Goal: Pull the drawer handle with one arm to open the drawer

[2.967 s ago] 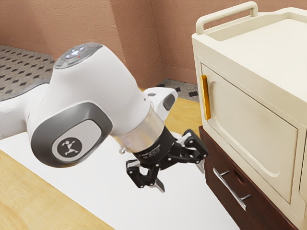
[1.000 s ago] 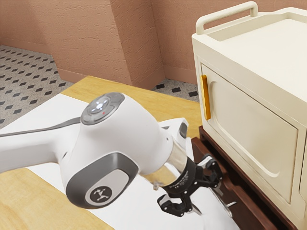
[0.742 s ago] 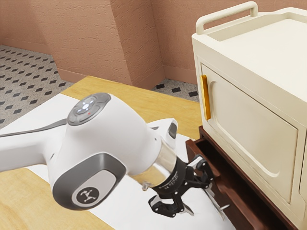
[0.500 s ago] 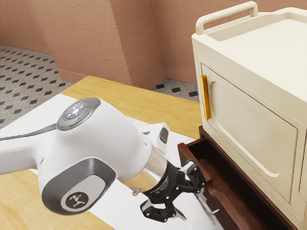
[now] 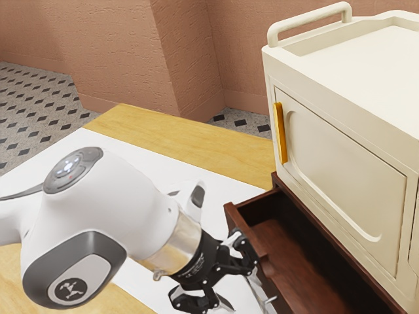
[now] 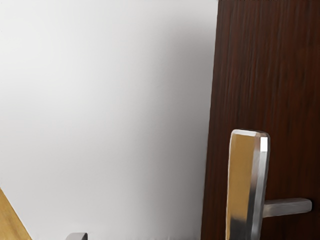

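Pull phase: drawer (image 5: 293, 260) is out, lower right in the exterior view, handle (image 6: 240, 172) at bottom centre-right beside one finger. My gripper (image 5: 243, 302) is spread, not clamped on it; next move wants a straight outward pull, minding slip-off, then back clear.

Textured salmon walls (image 5: 118, 52) rise from a grey, diamond-patterned floor (image 5: 33, 104) beyond a yellowish wooden table (image 5: 190, 137)

Free room over drawer (image 5: 298, 261), cream cabinet (image 5: 347, 176) behind
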You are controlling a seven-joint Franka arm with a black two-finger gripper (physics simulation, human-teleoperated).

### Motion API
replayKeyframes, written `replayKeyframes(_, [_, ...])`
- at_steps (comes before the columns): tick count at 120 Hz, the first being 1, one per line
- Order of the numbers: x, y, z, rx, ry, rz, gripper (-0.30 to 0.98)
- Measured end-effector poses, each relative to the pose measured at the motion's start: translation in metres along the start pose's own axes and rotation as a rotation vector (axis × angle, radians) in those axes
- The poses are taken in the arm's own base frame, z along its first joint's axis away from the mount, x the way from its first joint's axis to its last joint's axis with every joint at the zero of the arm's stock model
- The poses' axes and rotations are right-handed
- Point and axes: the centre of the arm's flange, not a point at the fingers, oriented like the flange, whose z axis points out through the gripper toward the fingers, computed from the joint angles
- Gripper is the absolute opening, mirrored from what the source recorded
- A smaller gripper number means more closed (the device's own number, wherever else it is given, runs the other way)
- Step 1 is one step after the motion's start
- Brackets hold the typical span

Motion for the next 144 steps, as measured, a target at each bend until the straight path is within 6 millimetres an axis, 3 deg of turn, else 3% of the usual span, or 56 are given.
replayKeyframes(85, [0.001,-0.044,-0.023,-0.029,-0.020,-0.005,0.34])
replayKeyframes(102, [0.001,-0.045,-0.033,-0.044,-0.020,-0.003,0.35])
replayKeyframes(116, [0.011,-0.031,-0.060,-0.096,-0.004,-0.002,0.35])
replayKeyframes(130, [0.018,-0.010,-0.119,-0.178,0.020,0.006,0.42])
replayKeyframes(144, [0.008,-0.006,-0.170,-0.226,0.043,0.089,0.53])
